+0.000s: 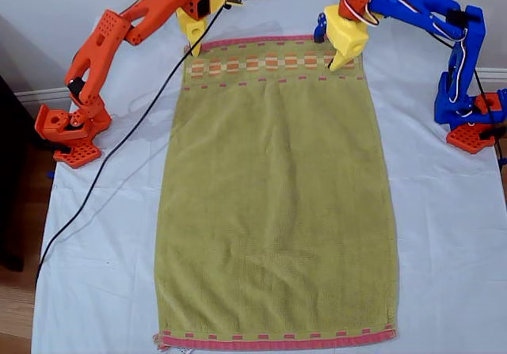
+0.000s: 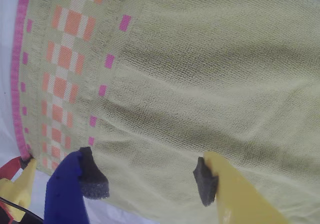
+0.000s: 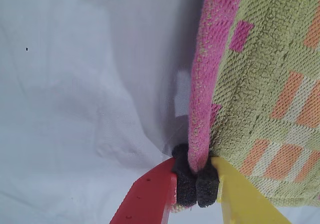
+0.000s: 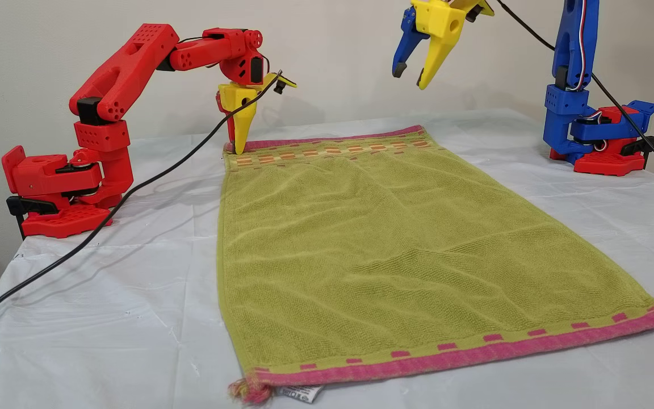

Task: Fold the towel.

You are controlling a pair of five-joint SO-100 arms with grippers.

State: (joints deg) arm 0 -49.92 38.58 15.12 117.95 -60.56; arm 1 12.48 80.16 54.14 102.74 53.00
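The towel (image 1: 273, 196) lies flat on the counter (image 1: 444, 235), its long axis running away from both hands. My second hand (image 3: 196, 181) is pinched shut on one checked-end corner, its arm reaching low. My first hand (image 2: 150, 181) hangs spread open well above the other corner, so it needs to descend.

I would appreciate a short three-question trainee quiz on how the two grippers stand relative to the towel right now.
1. True or false: my second gripper is shut on the towel.
2. My first gripper is: A) open above the towel, B) clamping the checked band, C) resting on the white sheet.
3. Fill in: the towel lies ____ on the sheet.

Key: 1 true; 2 A; 3 flat.
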